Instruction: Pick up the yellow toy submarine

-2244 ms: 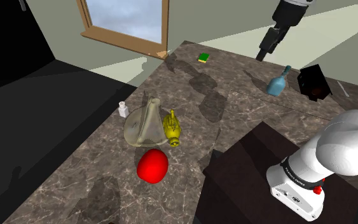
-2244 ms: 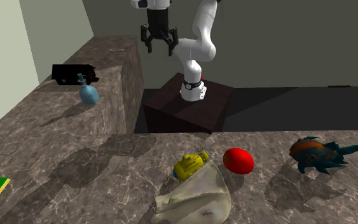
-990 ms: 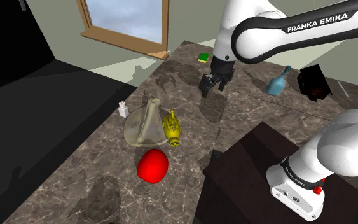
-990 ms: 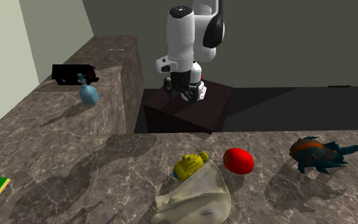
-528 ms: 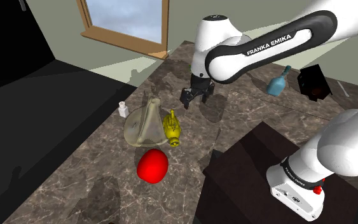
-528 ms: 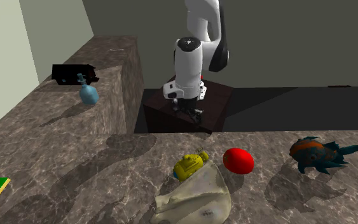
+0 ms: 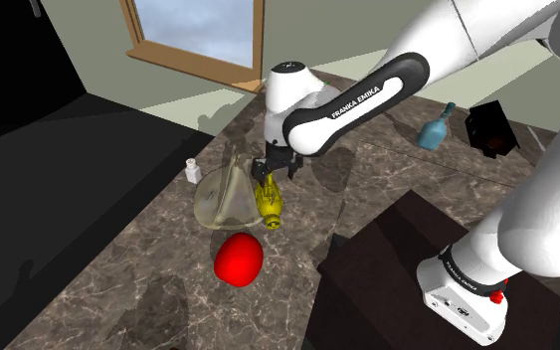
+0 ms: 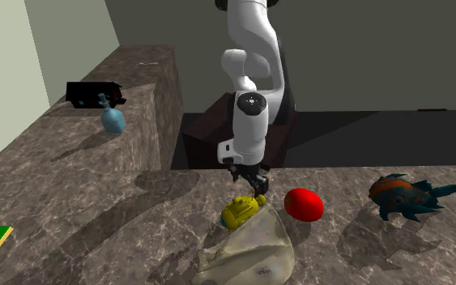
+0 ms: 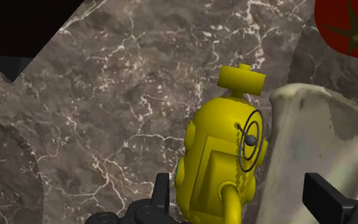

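The yellow toy submarine (image 7: 269, 202) lies on the dark marble counter (image 7: 148, 298), its side against a pale translucent flask-shaped thing (image 7: 224, 194). My gripper (image 7: 273, 171) hangs just above the submarine's far end, open. In the second exterior view the gripper (image 8: 250, 185) is right over the submarine (image 8: 240, 212). From the wrist, the submarine (image 9: 222, 168) lies between my two fingers (image 9: 162, 194), which stand apart and do not touch it. The pale flask's edge (image 9: 317, 146) also reaches in between them.
A red tomato (image 7: 238, 259) lies close beside the submarine and flask. A small white bottle (image 7: 193, 171) stands past the flask. A blue bottle (image 7: 435, 127), a black box (image 7: 490, 127) and a green block (image 7: 318, 90) sit far off. A fish toy (image 8: 404, 196) lies beyond the tomato.
The arm has swung from high near the blue bottle down across the counter, and the gripper has dropped to just above the submarine. Nothing on the counter has moved.
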